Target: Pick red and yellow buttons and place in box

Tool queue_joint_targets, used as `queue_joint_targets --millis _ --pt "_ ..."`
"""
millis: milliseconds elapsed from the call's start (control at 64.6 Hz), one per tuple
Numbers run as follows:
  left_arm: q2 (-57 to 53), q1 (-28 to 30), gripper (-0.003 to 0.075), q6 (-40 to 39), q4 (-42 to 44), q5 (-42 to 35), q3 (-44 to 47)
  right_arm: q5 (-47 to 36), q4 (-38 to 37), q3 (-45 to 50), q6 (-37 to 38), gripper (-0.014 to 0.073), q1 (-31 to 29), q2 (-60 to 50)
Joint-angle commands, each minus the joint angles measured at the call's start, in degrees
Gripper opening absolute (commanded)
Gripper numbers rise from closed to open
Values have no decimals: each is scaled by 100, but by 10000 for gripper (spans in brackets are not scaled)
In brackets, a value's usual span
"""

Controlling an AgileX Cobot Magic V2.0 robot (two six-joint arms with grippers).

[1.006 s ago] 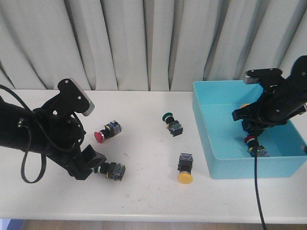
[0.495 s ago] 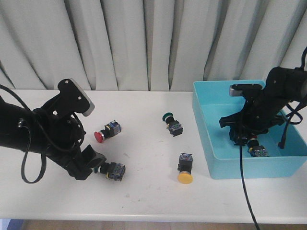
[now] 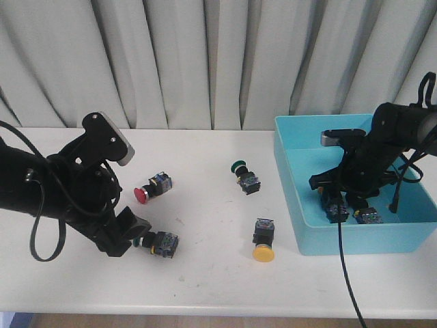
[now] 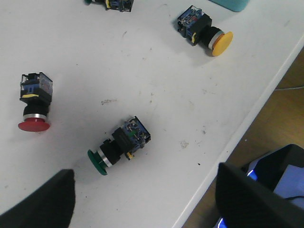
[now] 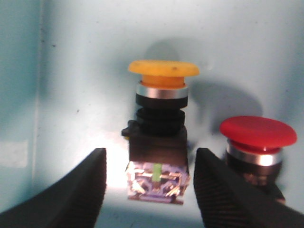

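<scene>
Here, the front view shows the right gripper (image 3: 339, 200) low inside the blue box (image 3: 311, 240) at the right, a red button (image 3: 142, 195) and a yellow button (image 3: 263, 253) lying on the table (image 3: 205, 273), while the left wrist view has the left gripper (image 4: 142, 199) spread wide over a green button (image 4: 118, 145), and the right wrist view shows released jaws flanking a boxed yellow button (image 5: 159, 128) beside a boxed red button (image 5: 256, 142): light, rigid, slick-capped pieces best pinched across the black body.

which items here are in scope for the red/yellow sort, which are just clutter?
In scope:
- red button on table
- yellow button on table
- yellow button in box
- red button in box
- box

Clutter:
- far green button
- near green button
</scene>
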Motion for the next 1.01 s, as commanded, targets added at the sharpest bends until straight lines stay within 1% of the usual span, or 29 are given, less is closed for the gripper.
queue_joint_targets --millis 0,93,217,325,402,480,604,774,990 --pt "-148 -12 575 -45 -121 -213 -129 384 24 -331 -69 437 -26 -458" --pt "-148 -12 575 -45 -121 -229 -129 743 31 -405 -69 436 -14 -772" --pt "-148 -12 575 -45 -121 -301 -129 1005 46 -393 -47 436 -14 -1445" --pt "-148 -12 575 -45 -121 -369 -129 942 46 -156 -9 436 -14 -2167" --pt "-148 -12 575 -45 -121 -393 -129 749 46 259 28 436 -14 -2757" --pt "-148 -12 575 -45 -121 -414 -129 545 40 867 29 436 -14 -3428" --pt "-148 -12 575 -45 -121 -461 -129 213 -154 1769 107 436 -14 -4340" --pt "-148 -12 575 -45 -121 -461 -129 288 -609 2857 436 436 -14 -5349" --pt "-148 -12 575 -45 -121 -461 -129 285 -622 3733 575 436 -14 -6106"
